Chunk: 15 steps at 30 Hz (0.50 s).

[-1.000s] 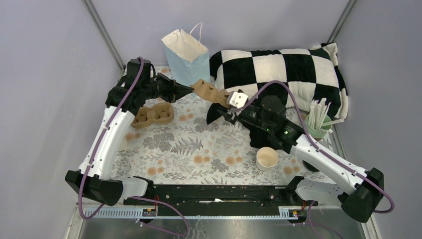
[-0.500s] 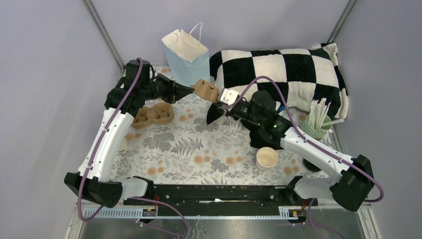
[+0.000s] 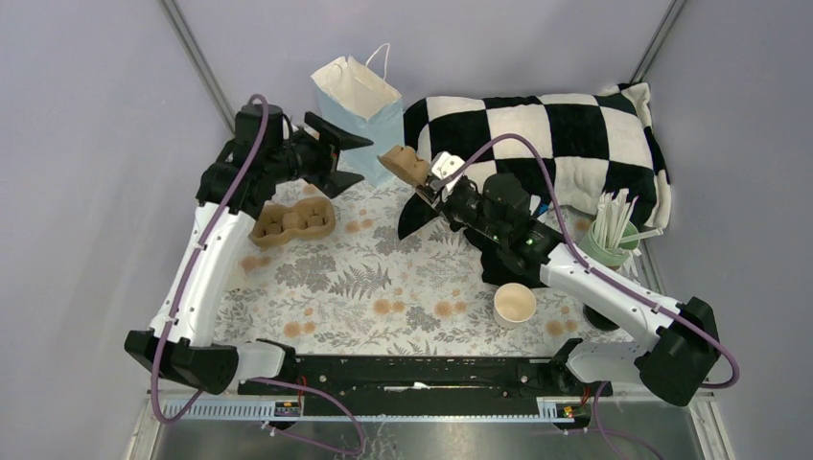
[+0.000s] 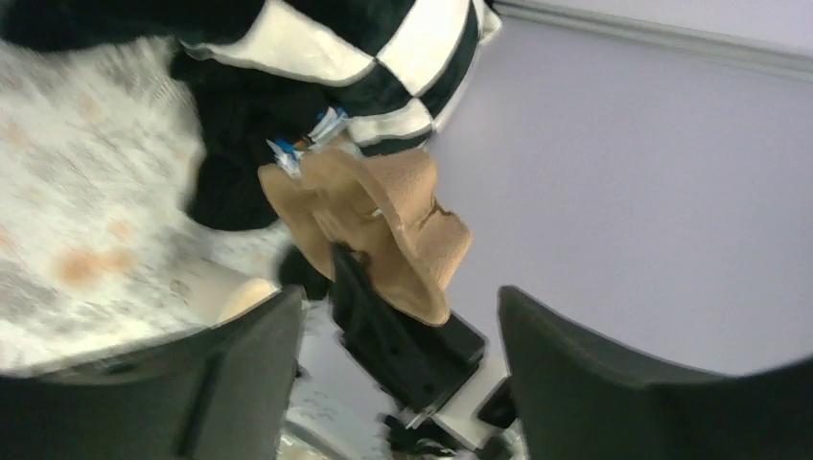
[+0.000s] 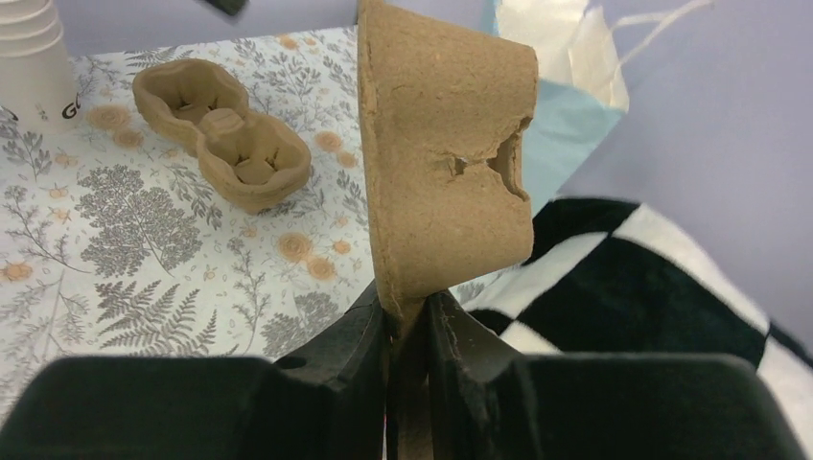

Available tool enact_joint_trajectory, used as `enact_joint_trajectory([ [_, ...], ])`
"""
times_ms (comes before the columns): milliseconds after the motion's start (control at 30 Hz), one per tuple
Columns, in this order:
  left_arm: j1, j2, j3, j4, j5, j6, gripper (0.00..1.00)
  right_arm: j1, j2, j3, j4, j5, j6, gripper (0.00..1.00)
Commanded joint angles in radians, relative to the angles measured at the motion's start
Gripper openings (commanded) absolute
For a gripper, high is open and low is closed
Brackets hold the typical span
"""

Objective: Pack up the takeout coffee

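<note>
The takeout coffee, a lidless cream paper cup (image 3: 515, 305), stands on the floral mat near the right arm, with neither gripper at it. My right gripper (image 3: 428, 188) (image 5: 410, 326) is shut on the lower edge of a brown pulp cup carrier (image 3: 404, 165) (image 5: 446, 144) and holds it in the air in front of the pale blue paper bag (image 3: 360, 105). My left gripper (image 3: 347, 161) (image 4: 398, 302) stands open just left of the carrier (image 4: 383, 220), with nothing between its fingers.
A second brown carrier (image 3: 294, 220) (image 5: 225, 134) lies on the mat at the left. A black-and-white checked pillow (image 3: 546, 144) fills the back right. A mint cup of white straws (image 3: 611, 240) stands at the right edge. Stacked cream cups (image 5: 29, 57) show at the top left of the right wrist view.
My left gripper has let go of the carrier and opened. My right gripper has closed on the carrier's other end and now carries it alone.
</note>
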Motion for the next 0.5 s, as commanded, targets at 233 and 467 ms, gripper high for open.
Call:
enact_joint_trajectory([
  [233,0.026,0.145,-0.001,-0.119,-0.238,0.644,0.90,-0.006,-0.184,0.148,-0.367,0.343,0.280,0.00],
  [467,-0.008,0.364,-0.068,0.002,-0.317,0.761,0.88,-0.006,-0.277,0.225,-0.523,0.348,0.366,0.00],
])
